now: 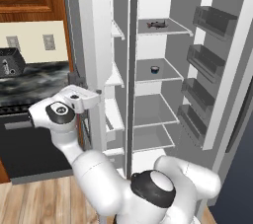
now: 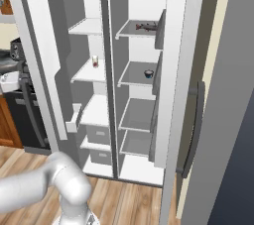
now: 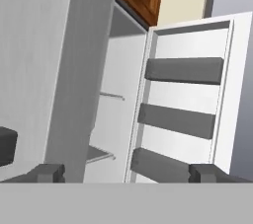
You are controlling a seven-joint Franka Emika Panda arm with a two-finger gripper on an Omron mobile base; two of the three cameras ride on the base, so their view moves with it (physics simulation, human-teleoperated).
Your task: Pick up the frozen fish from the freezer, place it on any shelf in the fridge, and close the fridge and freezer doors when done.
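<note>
The frozen fish [image 1: 157, 24] lies on the top shelf of the right, wider compartment, also seen as the fish [image 2: 145, 27] in the right base view. Both doors stand open. My gripper [image 1: 97, 97] is low at the outer side of the left door [image 1: 94, 45], well left of and below the fish. In the hand view the gripper [image 3: 126, 173] is open, its fingertips [image 3: 48, 172] far apart with nothing between them, and the grey door edge [image 3: 79, 70] is close ahead. From the right base view the hand [image 2: 11, 81] shows left of that door [image 2: 37, 45].
The right door [image 1: 217, 60] carries dark bins and swings out to the right. A dark jar [image 1: 154, 69] sits on the second shelf and a small cup [image 2: 95, 61] in the left compartment. A black oven [image 1: 29, 139] and a toaster [image 1: 11, 62] stand left of my arm.
</note>
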